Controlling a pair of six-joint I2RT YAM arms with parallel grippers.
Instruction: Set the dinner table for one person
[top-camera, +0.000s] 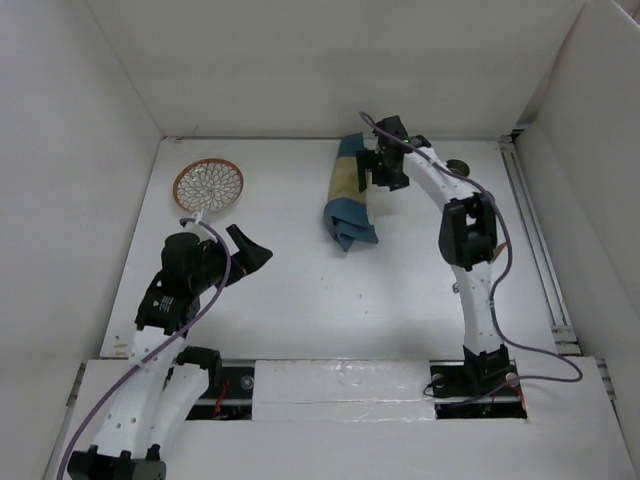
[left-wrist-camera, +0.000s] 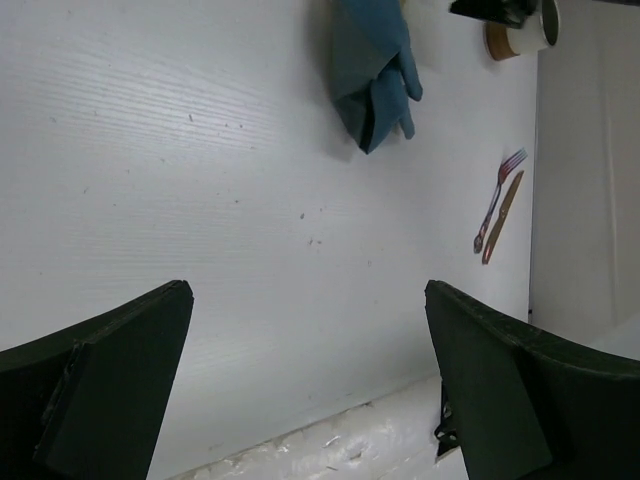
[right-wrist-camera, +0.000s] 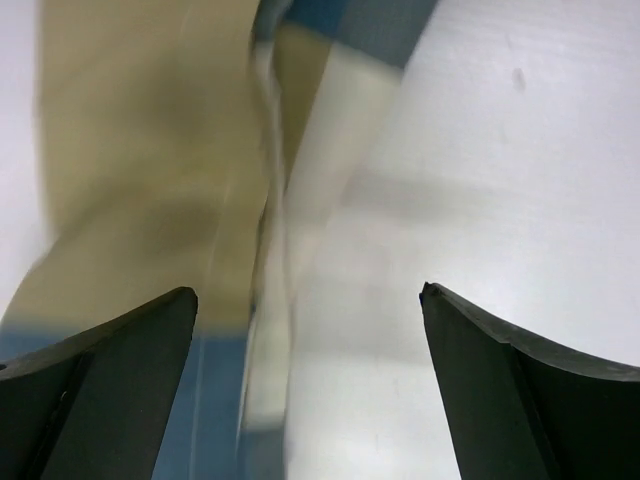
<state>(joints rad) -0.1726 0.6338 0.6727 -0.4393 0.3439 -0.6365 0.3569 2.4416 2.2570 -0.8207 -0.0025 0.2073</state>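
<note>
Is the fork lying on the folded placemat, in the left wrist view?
No, the fork lies on the bare dinner table beside the knife, apart from the placemat.

Left tool (top-camera: 252, 247), right tool (top-camera: 372, 172): both agape

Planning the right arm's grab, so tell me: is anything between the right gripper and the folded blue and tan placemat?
Nothing visible. The right gripper hangs open at the right edge of the placemat's tan middle, and between its jaws the wrist view shows only cloth and bare dinner table. The plate lies well off to the left.
</note>
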